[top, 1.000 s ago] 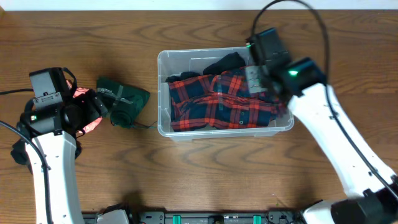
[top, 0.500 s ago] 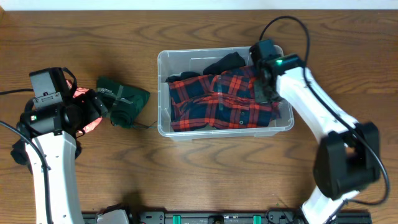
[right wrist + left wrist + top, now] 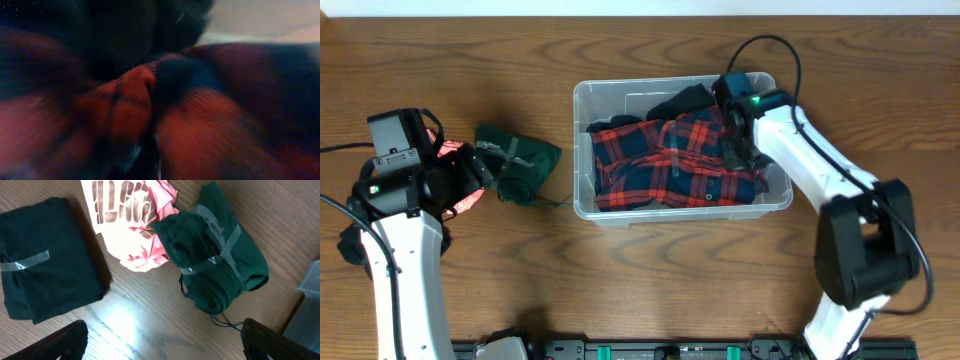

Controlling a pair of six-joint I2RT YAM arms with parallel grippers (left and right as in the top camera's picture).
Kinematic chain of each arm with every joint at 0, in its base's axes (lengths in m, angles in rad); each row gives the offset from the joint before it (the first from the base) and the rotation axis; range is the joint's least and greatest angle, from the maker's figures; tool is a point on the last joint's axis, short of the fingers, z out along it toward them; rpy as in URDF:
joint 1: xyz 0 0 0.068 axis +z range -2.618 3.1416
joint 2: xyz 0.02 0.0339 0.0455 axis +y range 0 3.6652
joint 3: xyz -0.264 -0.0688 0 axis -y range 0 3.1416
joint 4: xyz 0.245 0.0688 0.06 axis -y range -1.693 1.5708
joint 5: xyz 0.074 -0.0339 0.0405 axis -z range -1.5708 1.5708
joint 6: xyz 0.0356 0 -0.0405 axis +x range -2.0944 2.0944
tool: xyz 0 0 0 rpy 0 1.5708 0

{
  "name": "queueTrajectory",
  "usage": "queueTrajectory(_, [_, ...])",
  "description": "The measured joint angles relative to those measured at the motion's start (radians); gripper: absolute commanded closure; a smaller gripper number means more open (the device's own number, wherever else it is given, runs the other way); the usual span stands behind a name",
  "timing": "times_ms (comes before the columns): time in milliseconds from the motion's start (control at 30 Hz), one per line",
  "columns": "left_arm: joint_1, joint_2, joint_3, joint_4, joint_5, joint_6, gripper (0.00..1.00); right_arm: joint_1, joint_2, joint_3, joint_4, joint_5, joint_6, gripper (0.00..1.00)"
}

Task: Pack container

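The clear container (image 3: 582,150) stands mid-table and holds a red-and-blue plaid shirt (image 3: 660,165) and a black garment (image 3: 680,100). My right gripper (image 3: 735,145) is down inside the container's right end, pressed into the plaid shirt; the right wrist view is filled with blurred plaid cloth (image 3: 130,100), so its fingers do not show. My left gripper (image 3: 160,345) is open and empty above the table, just short of a taped dark green roll (image 3: 215,265), which also shows in the overhead view (image 3: 520,165).
A pink-and-white garment (image 3: 130,225) lies bunched beside the green roll. A folded dark garment with tape (image 3: 45,260) lies left of it. The container's corner (image 3: 312,282) shows at the right edge of the left wrist view.
My right arm has swung in and lowered, and its gripper has sunk deeper into the plaid shirt at the container's right end. The left arm and the garments outside have not moved.
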Motion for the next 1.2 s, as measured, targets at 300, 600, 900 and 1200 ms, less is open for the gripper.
queueTrajectory(300, [0.000, 0.000, 0.000, 0.000, 0.000, 0.000, 0.02, -0.038, -0.402, 0.078, 0.028, 0.009, -0.044, 0.25])
queueTrajectory(600, [0.001, 0.018, 0.001, 0.083, 0.053, 0.000, 0.02, -0.212, -0.371, 0.044, -0.084, -0.026, -0.045, 0.25])
queueTrajectory(900, [0.002, 0.291, 0.005, 0.193, 0.274, -0.146, 0.02, -0.248, -0.351, 0.004, -0.097, -0.045, -0.119, 0.23])
queueTrajectory(1200, [0.005, 0.507, 0.005, 0.264, 0.332, -0.251, 0.02, -0.290, -0.351, 0.004, -0.108, -0.049, -0.151, 0.21])
